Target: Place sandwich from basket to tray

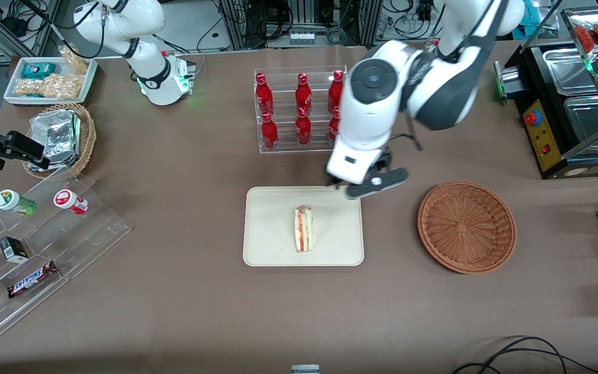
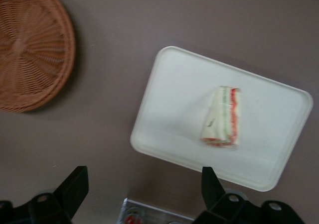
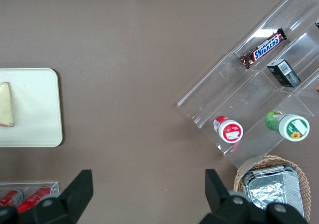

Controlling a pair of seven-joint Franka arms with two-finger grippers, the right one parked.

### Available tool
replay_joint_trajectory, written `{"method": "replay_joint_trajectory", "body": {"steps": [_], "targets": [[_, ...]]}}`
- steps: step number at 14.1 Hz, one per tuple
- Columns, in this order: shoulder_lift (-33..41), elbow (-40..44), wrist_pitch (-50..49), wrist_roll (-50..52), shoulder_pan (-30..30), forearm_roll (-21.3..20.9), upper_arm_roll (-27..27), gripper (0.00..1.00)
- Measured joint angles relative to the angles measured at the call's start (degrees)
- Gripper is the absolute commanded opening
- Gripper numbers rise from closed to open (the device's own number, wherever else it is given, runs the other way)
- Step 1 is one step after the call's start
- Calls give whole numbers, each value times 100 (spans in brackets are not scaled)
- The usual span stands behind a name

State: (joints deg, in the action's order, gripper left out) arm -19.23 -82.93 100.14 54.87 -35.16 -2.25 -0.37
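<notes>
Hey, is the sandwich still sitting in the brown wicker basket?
No, the sandwich lies on the tray; the basket holds nothing, and the gripper hangs open above the tray's edge.

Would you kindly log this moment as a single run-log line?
sandwich: on tray | basket: holds nothing | gripper: open, nothing held, above the tray's edge nearest the bottle rack

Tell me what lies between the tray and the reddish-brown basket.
Only bare brown tabletop separates tray from basket, per the front view; the open gripper hangs above the tray's corner.
</notes>
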Motion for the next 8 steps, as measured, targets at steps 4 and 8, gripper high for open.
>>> {"method": "replay_joint_trajectory", "body": {"steps": [4,8], "targets": [[27,-405,-55,-74,398,-4,108,100],[347,-923,-73,-1146,976,-11,141,100]]}}
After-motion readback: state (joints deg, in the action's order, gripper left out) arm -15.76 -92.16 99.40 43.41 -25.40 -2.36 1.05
